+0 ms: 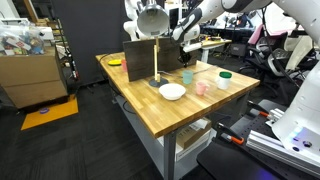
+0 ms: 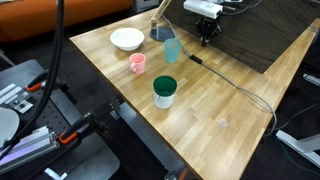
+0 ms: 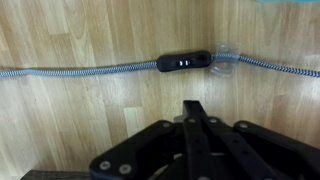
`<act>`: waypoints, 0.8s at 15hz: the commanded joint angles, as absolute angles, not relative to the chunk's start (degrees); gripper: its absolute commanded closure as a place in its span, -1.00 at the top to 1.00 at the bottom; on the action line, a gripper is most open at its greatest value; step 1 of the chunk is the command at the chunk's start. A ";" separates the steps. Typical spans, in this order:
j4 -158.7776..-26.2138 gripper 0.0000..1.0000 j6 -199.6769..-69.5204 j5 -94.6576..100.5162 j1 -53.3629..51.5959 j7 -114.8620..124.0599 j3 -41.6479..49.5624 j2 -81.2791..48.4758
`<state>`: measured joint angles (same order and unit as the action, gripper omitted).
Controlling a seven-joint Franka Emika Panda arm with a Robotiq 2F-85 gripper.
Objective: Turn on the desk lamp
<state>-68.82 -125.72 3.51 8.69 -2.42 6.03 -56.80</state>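
The desk lamp [image 1: 151,20] stands on the wooden table [image 1: 150,105], with a silver dome shade, thin brass stem and small dark base. In an exterior view only its stem and base [image 2: 160,30] show. Its braided cord [image 3: 80,71] crosses the wrist view and carries a black inline switch [image 3: 184,62]. The cord also runs over the table in an exterior view [image 2: 235,88]. My gripper [image 3: 195,108] is shut and empty, pointing down just above the table, close behind the switch. It shows in both exterior views [image 1: 186,48] [image 2: 207,35].
A white bowl [image 1: 172,91] [image 2: 126,39], a pink cup [image 2: 138,63], a blue cup [image 2: 172,49] and a green-lidded white cup [image 2: 164,91] stand near the lamp. A dark board [image 1: 140,55] stands behind it. A small clear plastic piece lies beside the switch.
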 commanded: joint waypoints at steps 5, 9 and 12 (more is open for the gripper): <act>-75.94 -1.00 -128.06 3.02 8.94 -0.57 6.17 -52.98; -77.13 -1.00 -128.34 3.10 9.08 -0.60 6.23 -53.10; -77.55 -1.00 -128.12 3.19 9.08 -0.85 6.17 -53.34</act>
<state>-74.67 -126.55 3.51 8.91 -0.78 6.40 -55.04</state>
